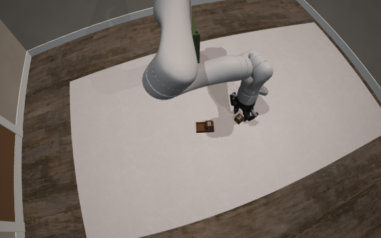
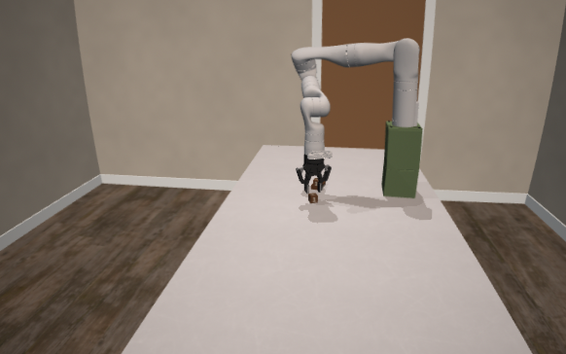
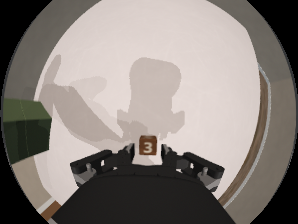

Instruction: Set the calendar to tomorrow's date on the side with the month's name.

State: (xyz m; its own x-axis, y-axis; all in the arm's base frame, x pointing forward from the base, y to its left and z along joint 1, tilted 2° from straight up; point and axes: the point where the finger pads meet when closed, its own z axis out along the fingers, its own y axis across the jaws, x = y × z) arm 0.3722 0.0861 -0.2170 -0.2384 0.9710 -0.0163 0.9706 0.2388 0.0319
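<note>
End effector (image 1: 241, 116) (image 2: 314, 191) (image 3: 147, 149): part-open, grasping nothing. 3 cube (image 1: 238, 118) (image 2: 313, 198) (image 3: 148, 145) beneath it; 8 cube (image 1: 209, 124) (image 2: 315, 183) in tray (image 1: 200, 132) (image 2: 323, 185) beyond. Pairing, final date check remain

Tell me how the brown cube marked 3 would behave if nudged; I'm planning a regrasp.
The brown cube marked 3 looks rigid, given its crisp edges. Its flat faces suggest it would slide or tip rather than roll.
</note>
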